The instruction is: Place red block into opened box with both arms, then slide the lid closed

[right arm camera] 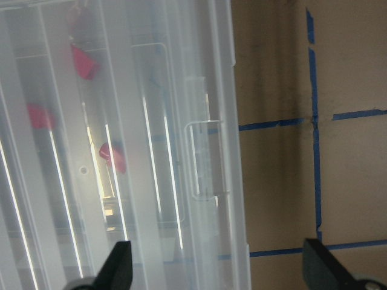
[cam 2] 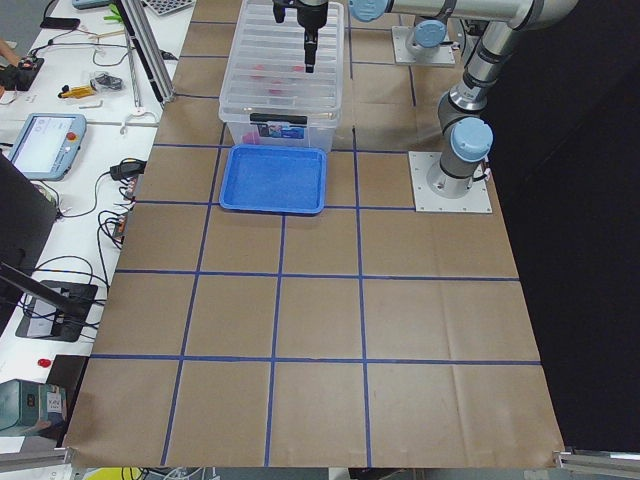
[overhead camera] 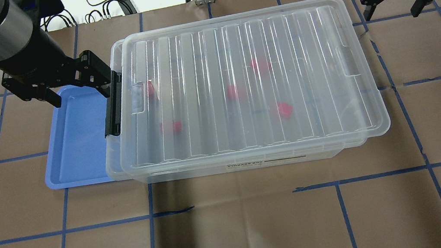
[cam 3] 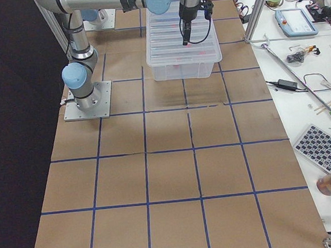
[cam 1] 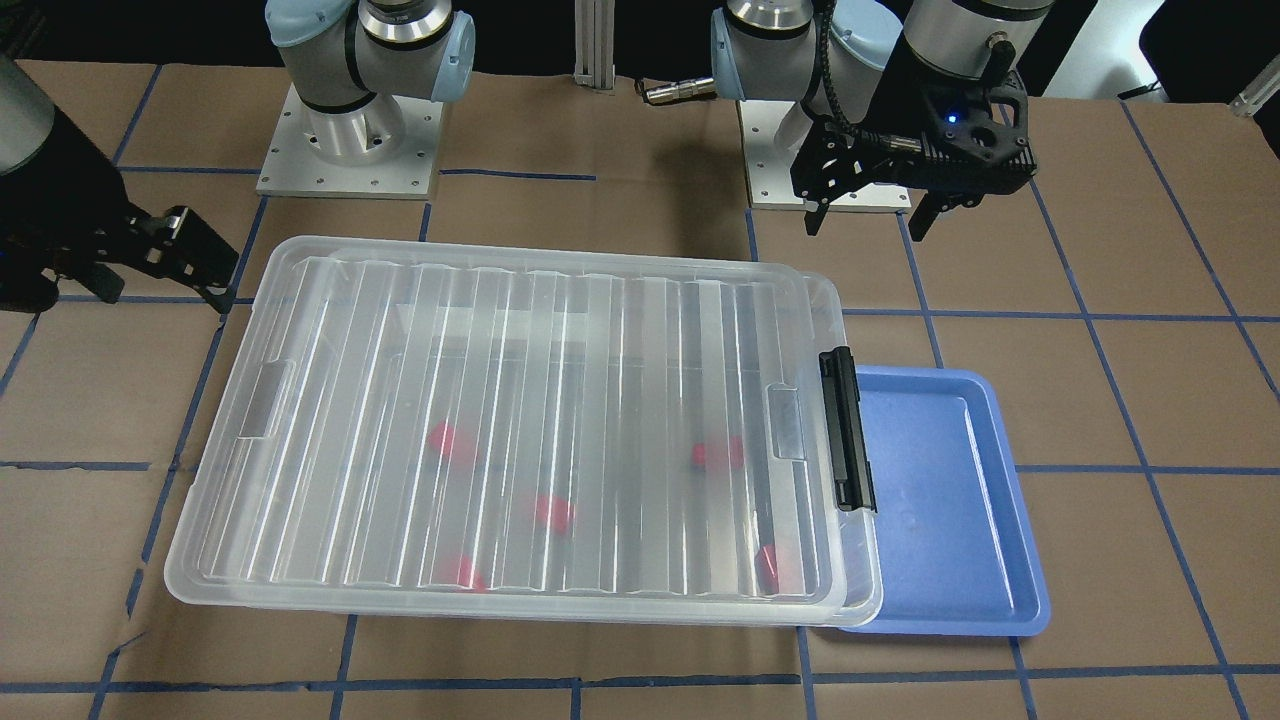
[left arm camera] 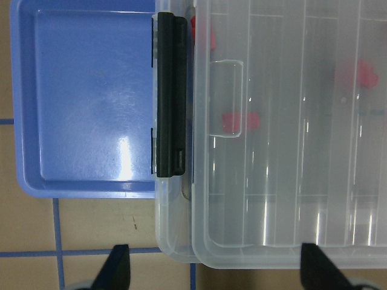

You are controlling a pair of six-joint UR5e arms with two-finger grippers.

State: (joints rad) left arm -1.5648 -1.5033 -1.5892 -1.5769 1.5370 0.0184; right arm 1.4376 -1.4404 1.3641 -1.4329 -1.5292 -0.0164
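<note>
The left gripper (overhead camera: 78, 92) is held raised in the air, its fingers spread wide and nothing caught between them. Beneath it, in its wrist view, the latch end of the box (overhead camera: 253, 165) and the blue tray (overhead camera: 74, 137) are seen. The black latch bar (overhead camera: 112, 109) is fixed on the short end of the box on this gripper's side. The tray is laid just beyond that end, its nearer edge hidden under the box rim. The right gripper (overhead camera: 392, 6) is also held raised, spread and empty, past the opposite short end of the box, so that the box is placed between the two grippers. Below the right gripper, one end tab of the lid (overhead camera: 300, 42) and bare table (overhead camera: 236, 226) are shown by its wrist view. The lid is laid flat on top of the box and almost the whole opening is covered by it, but it is not squared with the box. It is set a little toward the right gripper, so a narrow strip of box rim is exposed on the left gripper's side, beside the latch bar. On the right gripper's side the lid's edge overhangs the box. Five red blocks (overhead camera: 285, 110) are made out through the ribbed lid, blurred and lying apart from one another on the box floor. Two are found nearer the left gripper and three toward the middle. The table is covered with brown paper marked by blue tape lines.
</note>
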